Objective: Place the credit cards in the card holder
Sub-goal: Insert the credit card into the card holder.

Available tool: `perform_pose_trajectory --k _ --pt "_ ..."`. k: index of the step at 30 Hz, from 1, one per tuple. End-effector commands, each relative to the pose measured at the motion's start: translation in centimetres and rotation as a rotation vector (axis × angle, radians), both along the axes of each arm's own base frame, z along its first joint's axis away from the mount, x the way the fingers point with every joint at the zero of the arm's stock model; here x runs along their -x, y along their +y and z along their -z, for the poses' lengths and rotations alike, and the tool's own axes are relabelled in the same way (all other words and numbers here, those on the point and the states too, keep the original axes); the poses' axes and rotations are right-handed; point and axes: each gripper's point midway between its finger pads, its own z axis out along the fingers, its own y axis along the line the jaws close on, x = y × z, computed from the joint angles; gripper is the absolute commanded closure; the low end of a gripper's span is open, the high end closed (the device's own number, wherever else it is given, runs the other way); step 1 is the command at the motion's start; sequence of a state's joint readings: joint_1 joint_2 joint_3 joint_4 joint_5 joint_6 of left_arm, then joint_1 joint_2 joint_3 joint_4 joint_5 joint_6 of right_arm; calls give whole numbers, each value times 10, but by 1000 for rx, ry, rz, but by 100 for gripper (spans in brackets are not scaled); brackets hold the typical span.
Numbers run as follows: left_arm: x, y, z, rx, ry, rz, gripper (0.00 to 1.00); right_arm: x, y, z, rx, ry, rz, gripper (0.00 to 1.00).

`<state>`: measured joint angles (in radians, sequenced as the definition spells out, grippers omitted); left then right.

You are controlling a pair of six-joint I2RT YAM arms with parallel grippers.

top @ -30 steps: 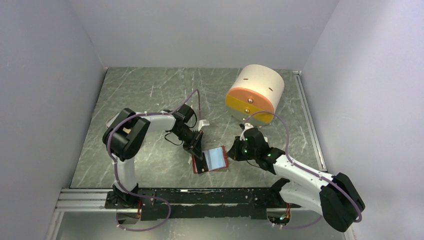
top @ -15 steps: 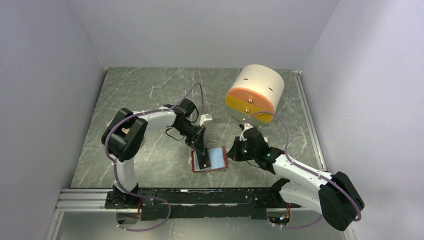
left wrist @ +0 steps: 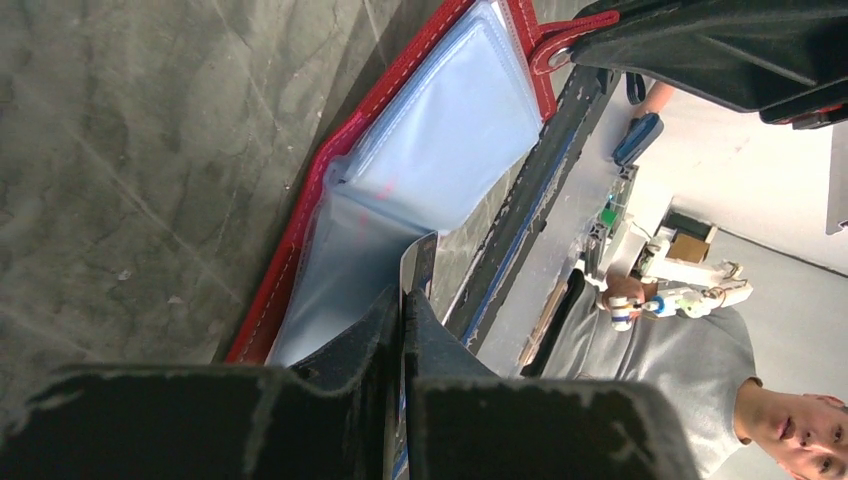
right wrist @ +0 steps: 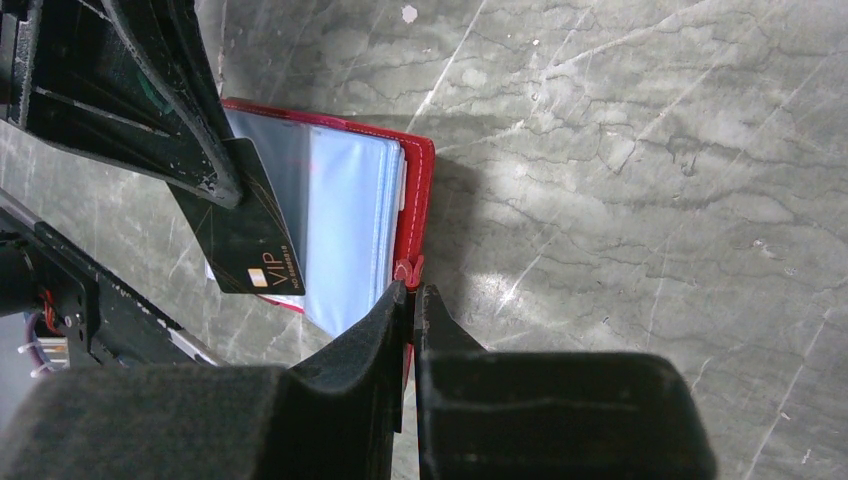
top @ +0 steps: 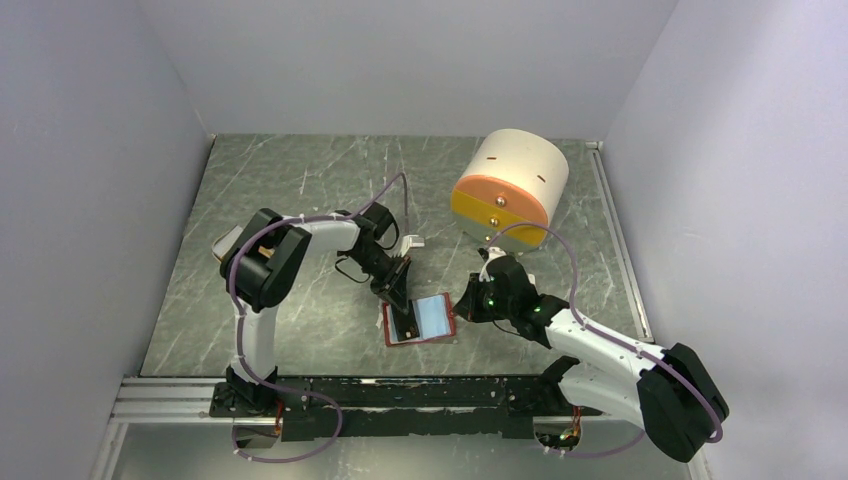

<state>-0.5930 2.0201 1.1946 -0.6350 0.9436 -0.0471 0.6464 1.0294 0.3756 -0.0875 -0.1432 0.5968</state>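
Near the front edge of the dark marbled tabletop (top: pixel 300 190), the red card holder (top: pixel 432 318) lies spread open and flat, its pale blue clear pockets facing up. The two arms meet over it, one from each side.

The left end effector (top: pixel 398 298) reaches down over the holder's left half. Its jaws are closed tight on a black credit card (right wrist: pixel 245 245) with gold "VIP" lettering, gripping the card at one end so that most of it sticks out past the fingertips. In the left wrist view the card (left wrist: pixel 418 262) shows edge-on, tilted, with its free end down at the pale blue pockets (left wrist: pixel 440 130) near the fold. Whether that end has entered a pocket or only rests against the plastic cannot be told.

The right end effector (right wrist: pixel 411 295) sits at the holder's right edge, its jaws nearly together and pinching the small red snap tab there, low against the tabletop. In the top view it (top: pixel 466 305) touches the holder's right side.

A large cream-and-orange cylinder (top: pixel 510 188) lies on its side farther back on the right, well apart from the holder.
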Motion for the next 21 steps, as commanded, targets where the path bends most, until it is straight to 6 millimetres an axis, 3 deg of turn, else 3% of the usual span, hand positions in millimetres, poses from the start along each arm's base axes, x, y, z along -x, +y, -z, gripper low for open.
perform_pose_trajectory --k 1,9,16,21 --pt "-8 -1 0 37 -12 -31 91 -3 0 -3 -13 -11 1 95" --pt "-9 -6 -3 79 10 -48 91 -4 3 -3 -20 -10 -9 95" --pt "-11 -13 -17 145 12 -50 91 -4 2 1 0 -2 -11 95" --pt "-9 -9 -7 114 21 -54 91 -2 0 4 -1 3 -5 95"
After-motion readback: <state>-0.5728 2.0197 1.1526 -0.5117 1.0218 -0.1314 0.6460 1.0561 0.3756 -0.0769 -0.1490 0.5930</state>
